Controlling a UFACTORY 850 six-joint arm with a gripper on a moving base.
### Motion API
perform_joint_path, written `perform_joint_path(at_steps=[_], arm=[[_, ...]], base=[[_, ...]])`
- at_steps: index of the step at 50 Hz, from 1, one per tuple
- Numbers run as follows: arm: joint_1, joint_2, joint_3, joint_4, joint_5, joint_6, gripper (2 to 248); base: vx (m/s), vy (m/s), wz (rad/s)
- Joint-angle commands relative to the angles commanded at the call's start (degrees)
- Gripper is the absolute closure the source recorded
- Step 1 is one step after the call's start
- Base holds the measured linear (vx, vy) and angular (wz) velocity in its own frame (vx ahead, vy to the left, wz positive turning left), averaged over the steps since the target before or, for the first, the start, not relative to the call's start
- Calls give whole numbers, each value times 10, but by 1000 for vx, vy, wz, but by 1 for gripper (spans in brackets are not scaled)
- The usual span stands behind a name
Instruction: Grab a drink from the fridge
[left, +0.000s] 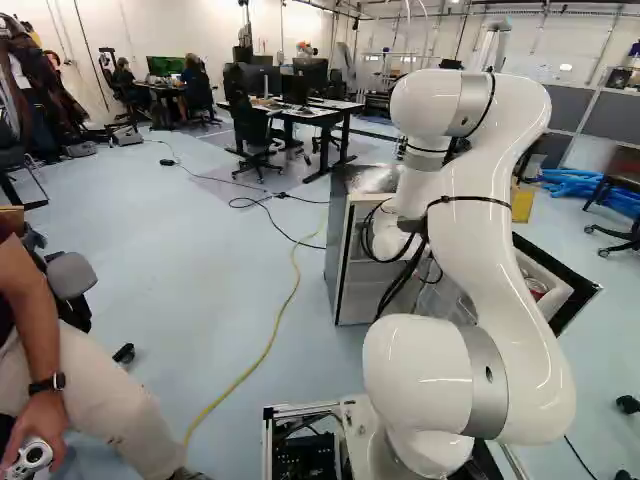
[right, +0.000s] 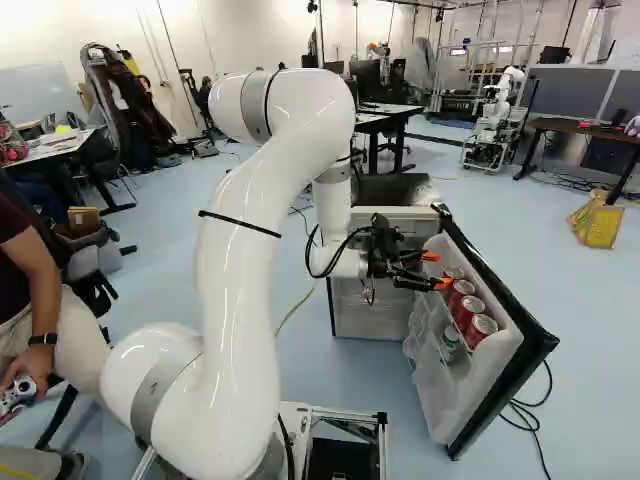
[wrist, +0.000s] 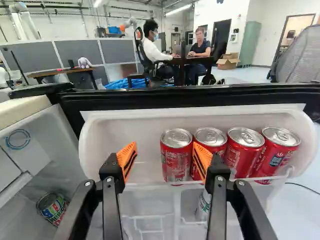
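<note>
1. Gripper (wrist: 164, 145), wrist view: held spread. End can (wrist: 175, 162) of the red row is framed ahead between the fingers. Probably full: weighty, stiff, slick, easily dented. Best taken mid-body, squeezed lightly. Far-side finger access is tightened by neighbour can (wrist: 210, 136); bin rail (wrist: 270, 178) should be cleared by lifting.
2. Left base view: gripper is hidden by arm (left: 480, 220); fridge (left: 336, 240) is partly covered.
3. Right base view: cans are carried in opened door (right: 503, 390).
</note>
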Motion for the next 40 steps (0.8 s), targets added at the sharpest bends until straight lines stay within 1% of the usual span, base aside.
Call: perform_joint_path(at_steps=[19, 40], arm=[[-6, -3, -5, 0, -18, 0, 84], [-7, -3, -6, 0, -37, 0, 84]], base=[[0, 0, 0], [0, 0, 0]])
